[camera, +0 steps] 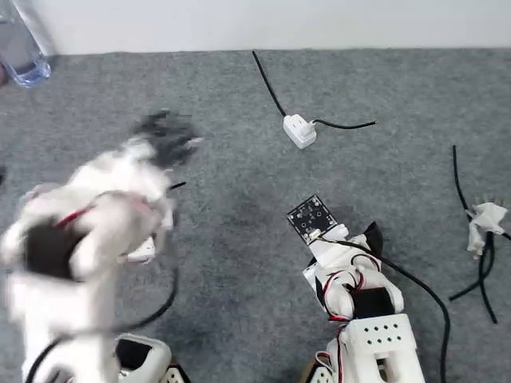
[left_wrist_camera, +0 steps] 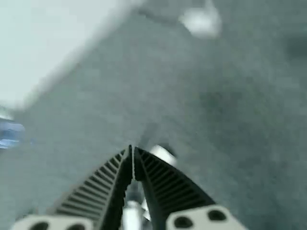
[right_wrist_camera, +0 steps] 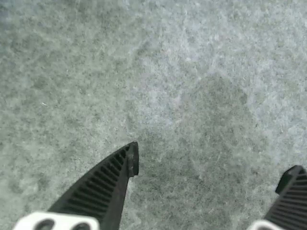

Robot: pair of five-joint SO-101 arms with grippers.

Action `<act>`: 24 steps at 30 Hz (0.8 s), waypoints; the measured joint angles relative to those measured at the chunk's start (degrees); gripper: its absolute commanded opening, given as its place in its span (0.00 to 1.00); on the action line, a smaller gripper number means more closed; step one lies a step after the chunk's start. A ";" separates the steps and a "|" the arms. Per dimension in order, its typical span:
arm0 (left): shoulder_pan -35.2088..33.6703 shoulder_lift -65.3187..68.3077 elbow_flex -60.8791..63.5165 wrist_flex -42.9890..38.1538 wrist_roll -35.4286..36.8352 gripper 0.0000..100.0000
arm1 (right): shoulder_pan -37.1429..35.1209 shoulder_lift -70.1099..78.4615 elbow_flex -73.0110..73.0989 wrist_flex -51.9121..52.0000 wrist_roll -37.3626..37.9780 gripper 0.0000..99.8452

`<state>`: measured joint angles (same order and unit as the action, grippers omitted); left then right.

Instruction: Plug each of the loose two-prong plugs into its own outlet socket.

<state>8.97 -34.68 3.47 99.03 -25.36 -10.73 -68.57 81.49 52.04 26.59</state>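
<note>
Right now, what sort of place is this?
Probably a robotics workbench: a grey mat, a small white arm, and loose black cables lying about.

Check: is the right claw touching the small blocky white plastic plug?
Apart. Right wrist view shows right claw open over bare grey carpet; blocky white plastic plug lies elsewhere in high view.

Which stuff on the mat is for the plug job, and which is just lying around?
Job: corded white plug or socket, centre; second corded white one, far right.
Lying about: clear bottle, far corner.
</note>
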 measured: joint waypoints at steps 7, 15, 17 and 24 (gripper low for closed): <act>0.44 10.73 16.35 0.00 -16.35 0.01 | 0.00 -0.09 0.97 -1.58 0.09 0.43; -14.59 15.82 26.73 -7.12 -40.00 0.01 | 0.00 -0.09 2.29 -3.87 0.09 0.43; -18.81 17.76 28.57 -9.85 -44.22 0.01 | 0.00 -0.09 2.29 -4.13 0.09 0.43; -24.00 27.69 30.95 -18.90 -52.75 0.01 | 0.00 -0.09 2.29 -4.13 0.09 0.43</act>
<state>-15.03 -6.99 34.42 80.13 -78.11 -10.73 -68.66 83.78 47.91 26.68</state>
